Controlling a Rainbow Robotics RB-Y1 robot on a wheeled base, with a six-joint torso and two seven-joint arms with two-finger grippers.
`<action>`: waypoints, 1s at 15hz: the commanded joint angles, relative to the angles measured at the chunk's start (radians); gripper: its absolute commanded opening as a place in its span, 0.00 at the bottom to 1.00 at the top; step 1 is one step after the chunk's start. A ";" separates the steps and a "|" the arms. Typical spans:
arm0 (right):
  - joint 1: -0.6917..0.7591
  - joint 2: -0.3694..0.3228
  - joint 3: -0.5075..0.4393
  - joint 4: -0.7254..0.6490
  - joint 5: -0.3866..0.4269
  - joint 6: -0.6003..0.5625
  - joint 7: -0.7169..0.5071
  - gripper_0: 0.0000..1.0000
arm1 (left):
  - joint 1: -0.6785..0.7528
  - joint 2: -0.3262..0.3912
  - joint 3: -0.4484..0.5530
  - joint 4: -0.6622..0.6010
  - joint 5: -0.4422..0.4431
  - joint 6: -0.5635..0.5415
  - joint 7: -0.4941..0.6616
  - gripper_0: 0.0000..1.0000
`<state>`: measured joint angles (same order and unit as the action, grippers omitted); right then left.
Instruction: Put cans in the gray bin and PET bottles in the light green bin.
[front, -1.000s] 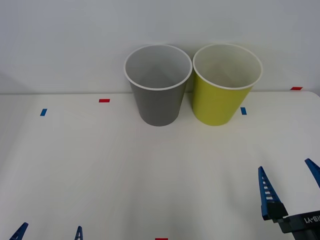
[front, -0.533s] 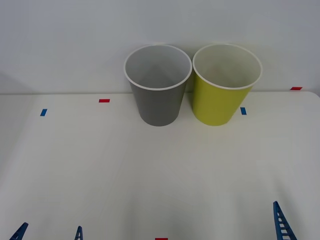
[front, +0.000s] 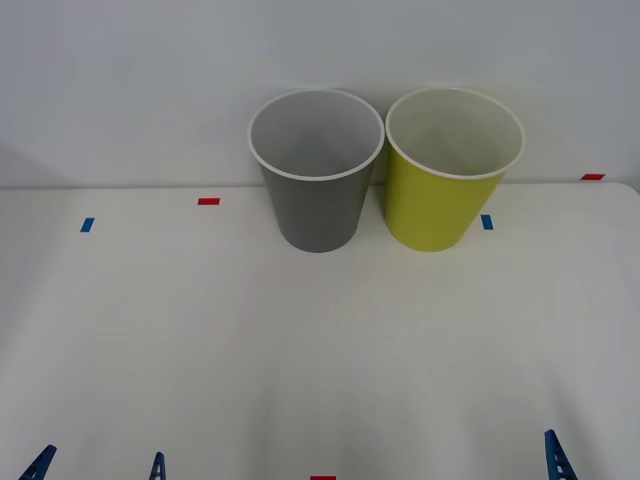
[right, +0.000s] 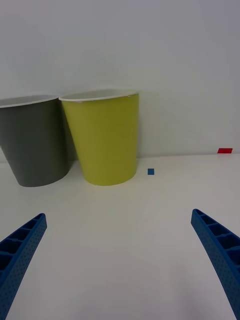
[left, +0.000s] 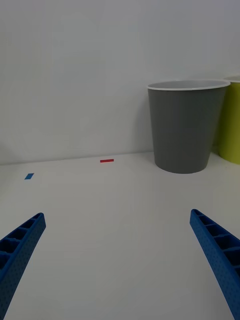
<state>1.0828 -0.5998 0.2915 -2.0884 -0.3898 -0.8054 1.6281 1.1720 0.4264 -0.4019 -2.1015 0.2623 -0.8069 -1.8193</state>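
While upright, gray bin (front: 316, 190) touches light green bin (front: 446, 190).

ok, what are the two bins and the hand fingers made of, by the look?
Gray bin and light green bin: likely thin matte plastic or coated paper, with smooth seamless walls, white rolled rims and pale insides; can't tell which. Right hand and left hand fingers: blue molded plastic or rubber, going by the ribbed lattice and dimpled faces.

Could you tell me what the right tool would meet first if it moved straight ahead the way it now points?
Probably the light green bin: the open right tool points across bare table toward it, though depth is hard to judge.
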 joint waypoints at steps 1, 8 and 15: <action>0.003 0.000 -0.003 -0.001 0.003 -0.009 -0.016 1.00 | 0.000 0.000 0.000 0.000 0.000 0.000 0.000 1.00; 0.003 0.000 -0.006 -0.002 0.003 -0.009 -0.022 1.00 | 0.000 0.000 0.000 0.000 0.000 0.000 0.000 1.00; 0.003 0.000 -0.006 -0.002 0.003 -0.009 -0.022 1.00 | 0.000 0.000 0.000 0.000 0.000 0.000 0.000 1.00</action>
<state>1.0861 -0.5998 0.2855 -2.0907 -0.3866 -0.8147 1.6062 1.1720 0.4264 -0.4019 -2.1015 0.2623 -0.8069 -1.8193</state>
